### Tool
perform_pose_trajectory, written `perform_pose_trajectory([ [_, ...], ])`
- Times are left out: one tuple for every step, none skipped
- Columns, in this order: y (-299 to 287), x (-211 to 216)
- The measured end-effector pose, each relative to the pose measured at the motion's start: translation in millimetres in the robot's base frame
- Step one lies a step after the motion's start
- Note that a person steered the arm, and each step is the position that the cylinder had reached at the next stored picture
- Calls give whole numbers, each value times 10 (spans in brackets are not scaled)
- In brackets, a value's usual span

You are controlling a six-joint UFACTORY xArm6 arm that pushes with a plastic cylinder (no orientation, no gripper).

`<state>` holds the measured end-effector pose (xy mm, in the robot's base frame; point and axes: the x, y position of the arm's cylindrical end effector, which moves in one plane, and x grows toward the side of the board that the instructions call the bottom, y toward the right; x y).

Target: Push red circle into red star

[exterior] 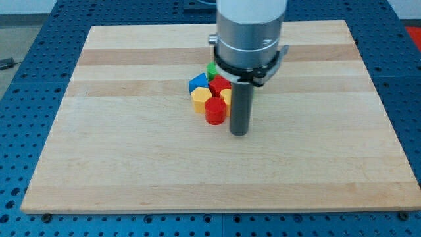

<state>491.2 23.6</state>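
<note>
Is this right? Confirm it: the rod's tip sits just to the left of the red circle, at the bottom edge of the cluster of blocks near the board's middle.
Not quite. In the camera view my tip sits just to the view's right of the red circle, not its left. The rest holds: the red circle is at the bottom edge of the cluster, below the red star, near the board's middle.

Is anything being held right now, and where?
Nothing is held. My tip stands just right of the red circle; contact cannot be told.

Red circle (215, 111) hemmed above by yellow block (200, 99), red star (219, 85); my tip (239, 133) just right; blue, green blocks probably behind.
</note>
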Motion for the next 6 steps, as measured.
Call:
perform_pose_trajectory([
  [-201,0],
  [-263,-37],
  [-266,-202],
  [-266,-243],
  [-266,-173],
  [-432,4],
])
